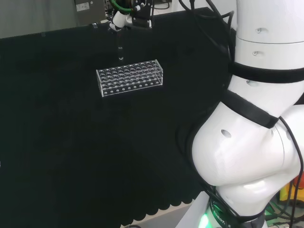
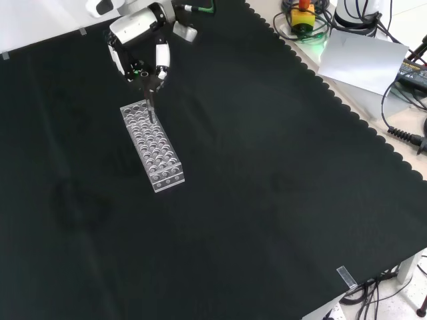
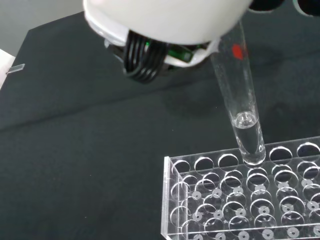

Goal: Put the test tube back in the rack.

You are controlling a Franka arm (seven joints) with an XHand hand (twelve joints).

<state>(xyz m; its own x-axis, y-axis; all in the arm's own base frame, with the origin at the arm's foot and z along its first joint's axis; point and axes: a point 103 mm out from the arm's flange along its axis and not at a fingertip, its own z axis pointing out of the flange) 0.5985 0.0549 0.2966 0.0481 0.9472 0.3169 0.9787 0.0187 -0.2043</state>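
Note:
A clear plastic rack (image 1: 130,77) with several rows of round holes stands on the black cloth, also seen in the front view (image 2: 152,146) and close up in the wrist view (image 3: 245,195). The hand (image 2: 143,41) hovers over the rack's far end, fingers pinched on a clear test tube (image 3: 239,95) that carries a red mark. The tube hangs nearly upright, a little clear liquid in its bottom. Its rounded tip sits just above a hole in the rack's outer row. In the head view the hand (image 1: 128,16) holds the tube (image 1: 119,51) above the rack's rear edge.
The arm's white links (image 1: 256,118) stand at the right of the head view. Cables, a yellow and red button box (image 2: 303,17) and a grey sheet (image 2: 360,57) lie beyond the cloth's scalloped edge. A small clear piece (image 2: 345,276) lies near the cloth's front corner.

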